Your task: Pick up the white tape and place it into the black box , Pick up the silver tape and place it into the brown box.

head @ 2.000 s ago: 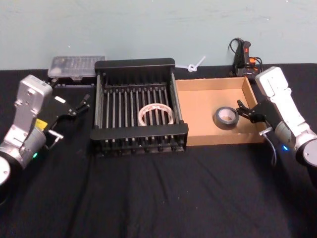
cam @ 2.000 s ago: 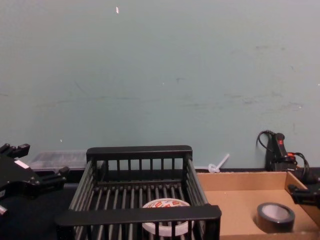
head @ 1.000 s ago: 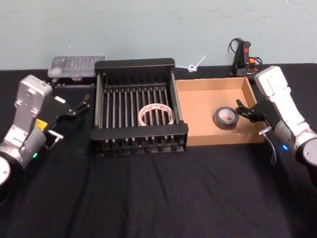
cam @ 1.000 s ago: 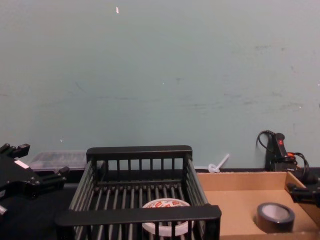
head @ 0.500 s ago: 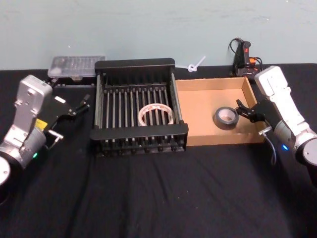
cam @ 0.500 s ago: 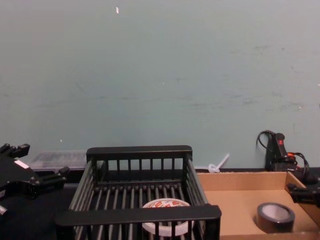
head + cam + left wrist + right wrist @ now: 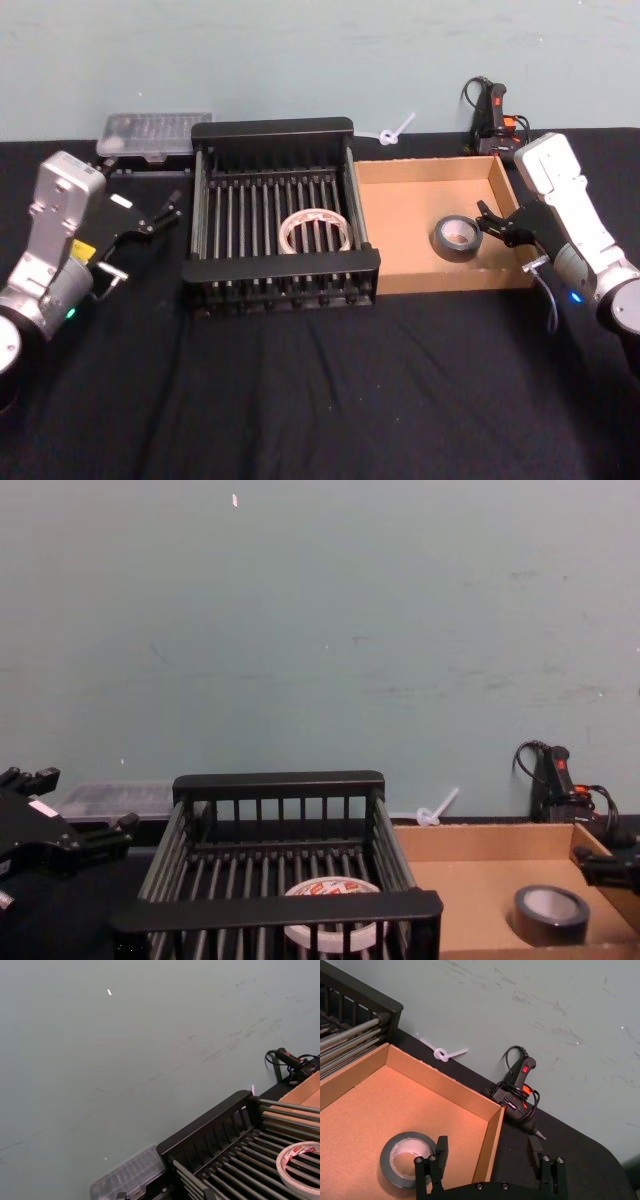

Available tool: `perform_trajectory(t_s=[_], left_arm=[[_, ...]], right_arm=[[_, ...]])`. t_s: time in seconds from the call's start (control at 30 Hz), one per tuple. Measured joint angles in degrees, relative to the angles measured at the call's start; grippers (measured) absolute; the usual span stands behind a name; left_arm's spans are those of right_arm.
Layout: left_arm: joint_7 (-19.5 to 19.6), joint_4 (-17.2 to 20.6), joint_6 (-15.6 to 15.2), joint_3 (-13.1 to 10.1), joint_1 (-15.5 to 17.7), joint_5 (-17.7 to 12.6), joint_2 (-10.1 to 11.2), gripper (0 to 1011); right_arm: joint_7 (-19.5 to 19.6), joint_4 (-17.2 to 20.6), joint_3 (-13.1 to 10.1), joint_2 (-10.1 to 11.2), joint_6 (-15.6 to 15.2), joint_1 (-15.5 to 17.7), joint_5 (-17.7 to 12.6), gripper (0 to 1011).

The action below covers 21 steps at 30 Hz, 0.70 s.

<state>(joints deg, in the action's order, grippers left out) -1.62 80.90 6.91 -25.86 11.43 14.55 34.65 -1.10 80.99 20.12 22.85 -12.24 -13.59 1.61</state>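
We see the white tape (image 7: 316, 231) lying flat on the bars of the black box (image 7: 272, 130), near the middle of the head view, with its round hole facing up. From the chest view the white tape (image 7: 330, 914) sits low in the frame behind the front rim of the black box (image 7: 276, 909), and its red marks show on top. The silver tape (image 7: 457, 238) also lies flat with its hole facing up, inside the brown box (image 7: 425, 167), at the right of the head view. In the chest view it (image 7: 549, 913) rests in the lower right corner, close to the right wall of the brown box (image 7: 470, 841). Our right gripper (image 7: 495, 226) reaches in from the right edge and hangs over that right wall, just beside the silver tape but not touching it. In the right wrist view its fingers (image 7: 441, 1146) are spread wide apart, one over the roll (image 7: 408, 1158) and one outside the wall. Our left gripper (image 7: 155, 213) stays at the left of the head view, beside the black box, tilted toward it with its fingers apart and nothing between them. A clear plastic case (image 7: 155, 133) lies in the upper left, and a glue gun (image 7: 492, 118) sits behind the brown box in the upper right.
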Motion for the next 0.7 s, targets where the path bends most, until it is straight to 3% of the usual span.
perform_trajectory(t_s=[0.7], left_arm=[[0.0, 0.0, 0.0, 0.0, 0.0, 0.0, 0.0, 1001]], right_arm=[[0.0, 0.0, 0.0, 0.0, 0.0, 0.0, 0.0, 1002]])
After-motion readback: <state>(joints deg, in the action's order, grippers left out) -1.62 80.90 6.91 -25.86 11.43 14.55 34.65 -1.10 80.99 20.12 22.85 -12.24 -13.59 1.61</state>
